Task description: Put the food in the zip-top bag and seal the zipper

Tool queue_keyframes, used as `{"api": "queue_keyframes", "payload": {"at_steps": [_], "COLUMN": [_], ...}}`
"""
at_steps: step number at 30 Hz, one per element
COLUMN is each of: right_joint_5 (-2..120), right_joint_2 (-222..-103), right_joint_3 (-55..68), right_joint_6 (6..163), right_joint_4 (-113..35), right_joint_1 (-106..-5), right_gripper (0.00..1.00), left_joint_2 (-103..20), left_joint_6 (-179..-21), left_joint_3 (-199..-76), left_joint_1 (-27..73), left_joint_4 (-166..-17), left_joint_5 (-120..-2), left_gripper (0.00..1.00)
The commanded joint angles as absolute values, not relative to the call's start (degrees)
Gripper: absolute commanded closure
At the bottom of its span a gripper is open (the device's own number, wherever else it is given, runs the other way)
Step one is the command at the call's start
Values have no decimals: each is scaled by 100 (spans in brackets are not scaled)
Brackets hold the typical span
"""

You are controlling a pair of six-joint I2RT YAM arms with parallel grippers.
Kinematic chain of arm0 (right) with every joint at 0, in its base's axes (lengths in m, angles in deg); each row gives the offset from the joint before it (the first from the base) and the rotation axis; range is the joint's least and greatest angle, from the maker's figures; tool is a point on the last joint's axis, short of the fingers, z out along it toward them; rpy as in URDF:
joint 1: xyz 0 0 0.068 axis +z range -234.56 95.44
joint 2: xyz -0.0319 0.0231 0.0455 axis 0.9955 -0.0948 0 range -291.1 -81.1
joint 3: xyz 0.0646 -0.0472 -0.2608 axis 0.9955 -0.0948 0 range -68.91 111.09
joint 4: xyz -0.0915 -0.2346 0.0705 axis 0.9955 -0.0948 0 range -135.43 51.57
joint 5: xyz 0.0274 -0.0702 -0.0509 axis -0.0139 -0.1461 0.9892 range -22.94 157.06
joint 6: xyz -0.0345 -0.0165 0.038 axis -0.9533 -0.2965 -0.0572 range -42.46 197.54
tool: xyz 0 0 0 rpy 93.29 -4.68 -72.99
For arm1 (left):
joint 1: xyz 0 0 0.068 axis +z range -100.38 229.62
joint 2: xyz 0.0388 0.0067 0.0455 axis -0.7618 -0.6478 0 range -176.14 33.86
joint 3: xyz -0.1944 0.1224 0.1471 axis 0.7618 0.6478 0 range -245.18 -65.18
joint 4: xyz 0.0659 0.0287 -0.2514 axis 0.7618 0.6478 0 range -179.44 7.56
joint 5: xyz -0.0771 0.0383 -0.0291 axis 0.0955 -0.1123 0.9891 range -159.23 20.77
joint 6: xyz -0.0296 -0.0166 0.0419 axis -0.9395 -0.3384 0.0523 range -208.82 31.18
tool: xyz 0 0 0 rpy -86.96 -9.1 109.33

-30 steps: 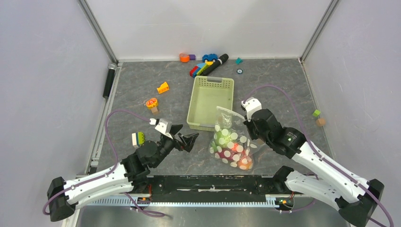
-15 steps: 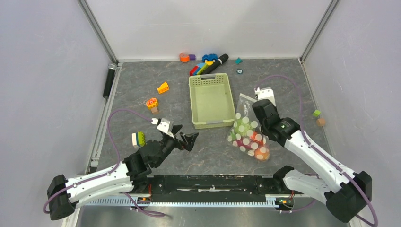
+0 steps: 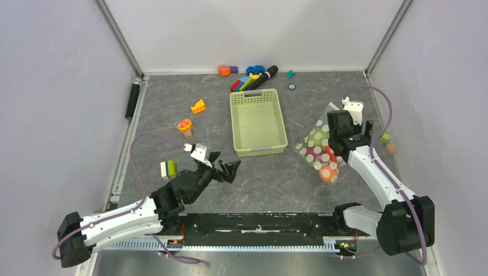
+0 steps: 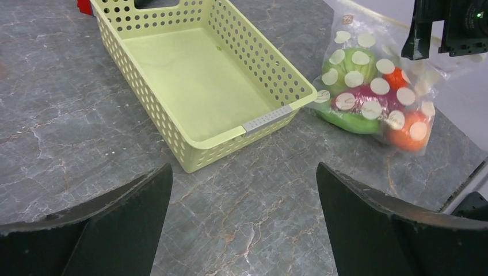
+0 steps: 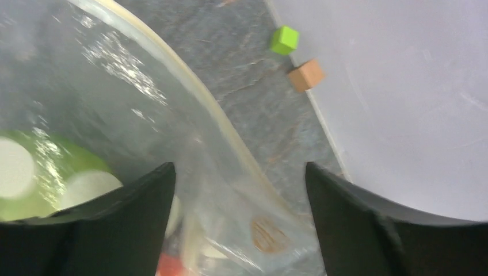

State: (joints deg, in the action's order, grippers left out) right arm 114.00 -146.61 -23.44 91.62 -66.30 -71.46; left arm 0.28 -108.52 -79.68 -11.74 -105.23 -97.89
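The zip-top bag point(image 3: 318, 150) lies on the table right of the basket, with the food inside: green cabbage point(image 4: 345, 60), a maroon piece point(image 4: 362, 99) and an orange piece point(image 4: 405, 131). My right gripper point(image 3: 343, 138) hovers over the bag's upper end, its jaws open wide. In the right wrist view the clear film point(image 5: 190, 144) and the pale zipper point(image 5: 230, 138) run loosely between the two fingers, unclamped. My left gripper point(image 3: 225, 170) hangs open and empty in front of the basket, well left of the bag.
A pale green slotted basket point(image 3: 258, 122) stands mid-table. Coloured blocks and a black marker point(image 3: 262, 77) lie at the back. A yellow block point(image 3: 198, 106), a mushroom toy point(image 3: 185, 125) and a green-white block point(image 3: 168, 168) sit left. Green point(image 3: 385, 138) and tan point(image 3: 391, 148) cubes lie by the right wall.
The right arm swung the bag from in front of the basket to its right side, then opened its jaws and let go of it. The left arm has stayed put.
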Motion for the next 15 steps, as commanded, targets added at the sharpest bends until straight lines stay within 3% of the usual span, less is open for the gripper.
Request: {"api": "queue_keyframes", "payload": {"at_steps": [1, 8, 12, 15], "right_joint_5": [12084, 11854, 10184, 8262], "right_joint_2": [-14740, -13976, -13299, -12790], "right_joint_3": [-2060, -1790, -2018, -2385], "right_joint_6": [9503, 9902, 9160, 8683], "right_joint_4": [-6764, -7407, -7086, -6793], "right_joint_1": [-7384, -7406, -7406, -7404], "right_gripper": [2, 2, 2, 2], "left_joint_2": [-4, -40, 2, -10], "left_joint_6": [-11102, -11124, -11105, -11369], "left_joint_3": [-8182, -8230, -8300, -8640], "left_joint_1": [-1163, -1162, -1156, -1155], "left_joint_4": [-10539, -10489, -10426, -9713], "left_joint_5": [-10038, -10176, -10326, -10862], "left_gripper": [0, 0, 0, 0]}}
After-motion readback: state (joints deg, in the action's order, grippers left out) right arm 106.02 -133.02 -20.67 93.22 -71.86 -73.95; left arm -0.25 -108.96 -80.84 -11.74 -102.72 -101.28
